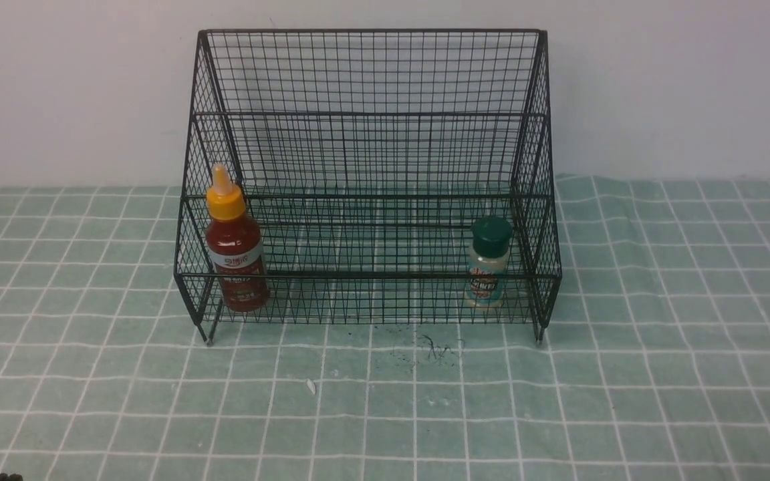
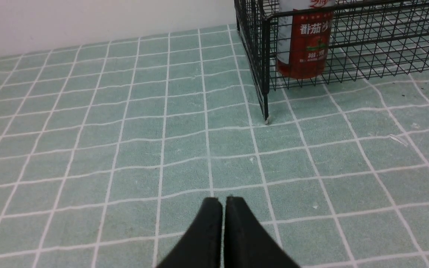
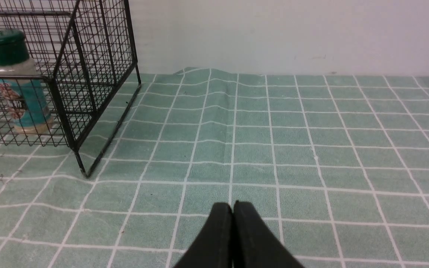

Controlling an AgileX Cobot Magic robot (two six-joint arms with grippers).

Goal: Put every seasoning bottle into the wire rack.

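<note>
Seasoning bottles, both of them, stand inside the wire rack (image 1: 371,167) on its lowest front tier, so the placing work looks done; what remains, by my reading, is only a clean finish. Left gripper (image 2: 223,203): jaws pressed together, nothing between them, hovering low over the green checked tablecloth (image 2: 125,130) well short of the rack's left front foot. Right gripper (image 3: 233,206): likewise closed flat and empty, over bare cloth well apart from the rack's right front corner. Neither arm shows in the front view beyond a dark scrap at the lower left edge. Outward from the left tool: the red sauce bottle (image 1: 234,250) stands upright in the rack's left front corner, yellow-orange nozzle clearing the front rail, body close against the side mesh. Outward from the right tool: the small shaker jar (image 1: 488,264) with dark green cap, upright near the right front corner, just behind the front rail. Doing this step well likely means keeping both arms low and away from the wire, since a nudge to the light rack could tip the taller bottle. A ridge in the cloth sits beside the rack's right side; worth avoiding with any drag.
</note>
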